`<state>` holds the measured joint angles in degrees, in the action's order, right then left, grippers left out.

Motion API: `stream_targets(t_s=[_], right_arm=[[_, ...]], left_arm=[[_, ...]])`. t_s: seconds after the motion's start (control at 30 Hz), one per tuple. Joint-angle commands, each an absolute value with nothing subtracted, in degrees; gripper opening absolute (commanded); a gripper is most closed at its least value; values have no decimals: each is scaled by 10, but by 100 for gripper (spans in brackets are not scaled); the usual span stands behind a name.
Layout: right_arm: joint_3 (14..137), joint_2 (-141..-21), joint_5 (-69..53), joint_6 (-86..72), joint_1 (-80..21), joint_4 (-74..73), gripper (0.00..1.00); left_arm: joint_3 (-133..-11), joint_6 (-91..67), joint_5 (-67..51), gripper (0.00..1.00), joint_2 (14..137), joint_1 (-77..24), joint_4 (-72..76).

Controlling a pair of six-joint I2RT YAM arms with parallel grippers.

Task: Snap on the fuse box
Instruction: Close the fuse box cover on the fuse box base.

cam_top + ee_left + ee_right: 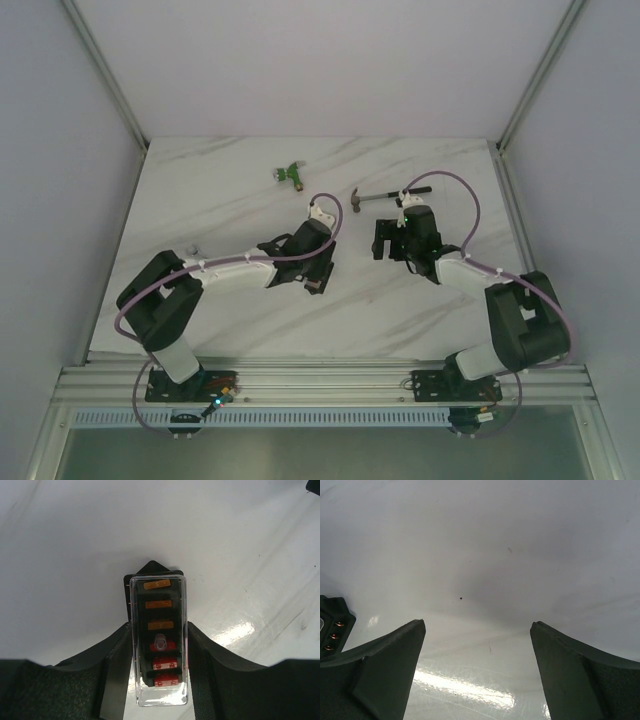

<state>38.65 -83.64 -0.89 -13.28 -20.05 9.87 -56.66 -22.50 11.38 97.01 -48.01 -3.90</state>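
Across the white marble-patterned table [200, 200], walled by pale panels on the left, right and far sides, two black-and-white arms reach from the near edge toward the middle. The left arm [220, 270] stretches rightward and low. The right arm [500, 300] bends leftward, with a purple cable looping above it.

The left gripper [159, 627] sits near the table's centre, its fingers [117, 665] at the two long sides of the clear lid over the fuse box [152, 569]. The right gripper [479, 625] hangs just right of centre, well apart from the box. Its fingers [385, 670] stand wide apart with only bare tabletop between them.

Beyond the right gripper, toward the far edge, lies a hammer [385, 195] with its handle pointing right. Left of it, also far, lies a small green object [290, 174] whose make cannot be told.

The fuse box is a black rectangular block lying lengthwise below the left fingers, close to the tabletop; whether it touches the surface cannot be told. Down its middle runs a row of fuses, three orange at the far end and three red at the near end. A clear lid [160, 696] lies over the box, covering the row, with a small round nub at its centre. Whether the lid is fully seated is not visible.
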Motion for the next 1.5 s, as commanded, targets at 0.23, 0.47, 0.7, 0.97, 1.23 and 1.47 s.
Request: stream_targets(t_s=[0.23, 0.47, 0.7, 0.97, 1.23, 1.47], right_arm=[[395, -854, -20, -136, -198, 106, 95], [396, -853, -29, -134, -198, 106, 96], [397, -853, -42, -133, -198, 106, 95], [400, -856, -66, -132, -198, 107, 94], [405, -865, -78, -130, -197, 105, 93], [411, -871, -97, -126, -198, 103, 91]], left_arm=[[-568, -257, 139, 61, 983, -496, -32], [-567, -258, 144, 69, 977, -496, -31], [-569, -262, 122, 64, 950, -475, -30], [-601, -242, 100, 53, 978, -459, -33], [-626, -235, 99, 48, 1018, -455, -63], [-601, -259, 98, 46, 1030, -456, -72]])
